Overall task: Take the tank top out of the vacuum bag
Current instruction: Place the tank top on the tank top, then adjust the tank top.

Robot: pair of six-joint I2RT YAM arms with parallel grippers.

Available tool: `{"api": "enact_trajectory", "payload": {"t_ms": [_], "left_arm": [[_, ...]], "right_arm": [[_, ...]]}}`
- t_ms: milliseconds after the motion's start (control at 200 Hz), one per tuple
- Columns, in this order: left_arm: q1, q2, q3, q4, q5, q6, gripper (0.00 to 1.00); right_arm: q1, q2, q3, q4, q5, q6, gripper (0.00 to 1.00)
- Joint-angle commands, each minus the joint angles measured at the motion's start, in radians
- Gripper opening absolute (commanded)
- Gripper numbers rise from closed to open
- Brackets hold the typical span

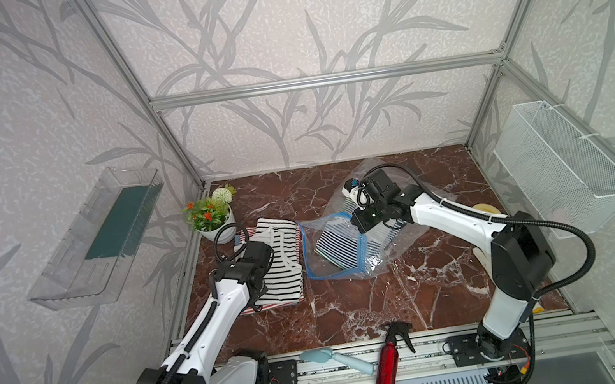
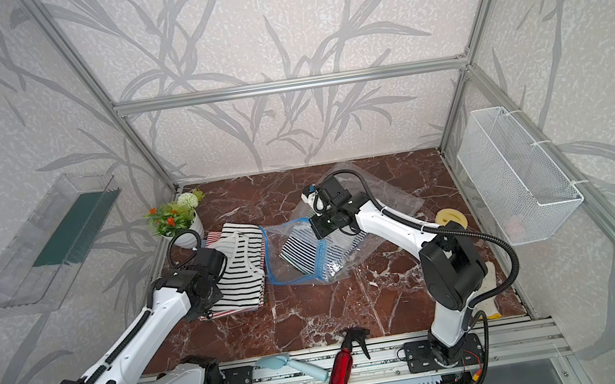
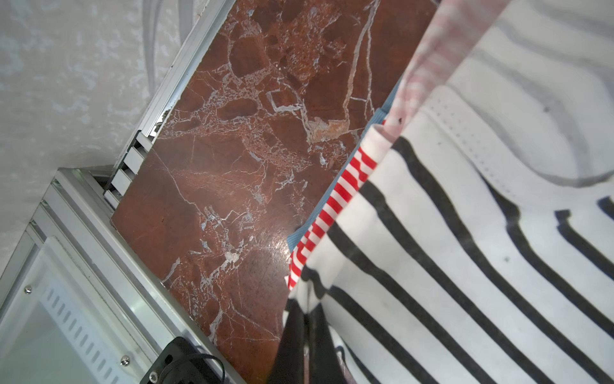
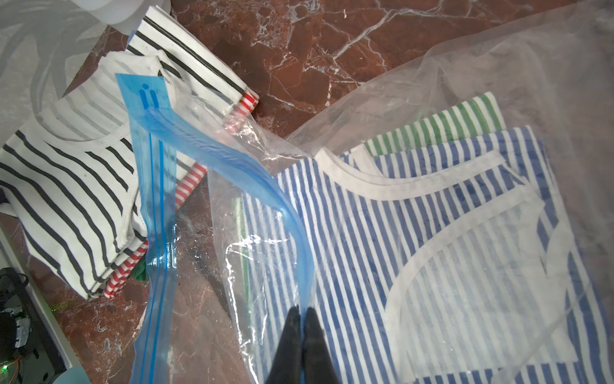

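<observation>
The vacuum bag (image 1: 353, 268) lies crinkled mid-table, and its mouth with the blue zip strip (image 4: 232, 156) is lifted open. My right gripper (image 4: 303, 312) is shut on that zip strip at the upper lip. Inside the bag lies a blue-striped tank top (image 4: 382, 239) on a green-striped one (image 4: 448, 123). Left of the bag, a black-striped tank top (image 1: 284, 269) tops a folded pile with a red-striped garment (image 3: 332, 206) under it. My left gripper (image 3: 307, 312) is shut on the near edge of the black-striped tank top (image 3: 432, 266).
A flower pot (image 1: 215, 218) stands at the back left beside the pile. A red spray bottle (image 1: 387, 365) and a light-blue brush (image 1: 333, 360) lie on the front rail. A yellow tape roll (image 1: 486, 208) sits at the right. A wire basket (image 1: 564, 173) hangs on the right wall.
</observation>
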Motion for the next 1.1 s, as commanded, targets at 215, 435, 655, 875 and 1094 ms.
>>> {"api": "enact_trajectory", "payload": {"t_ms": [215,435,655,875,1094], "left_arm": [[0.011,0.065,0.024,-0.014,-0.081,-0.054,0.29],[-0.083,-0.04,0.092,-0.008,0.013,0.065,0.44],[-0.239,-0.116,0.005,0.313,0.438,0.27,0.43],[-0.383,0.004,0.015,0.28,0.376,0.32,0.45],[-0.419,0.131,0.038,0.217,0.251,0.286,0.47]], "right_arm": [[0.006,0.019,0.019,-0.014,-0.008,-0.003,0.0],[0.005,0.018,0.023,-0.027,0.014,-0.009,0.0],[-0.048,-0.01,0.021,-0.069,0.061,0.005,0.0],[-0.096,-0.025,-0.006,-0.088,0.075,-0.01,0.0],[-0.102,-0.035,-0.009,-0.085,0.055,-0.013,0.0]]}}
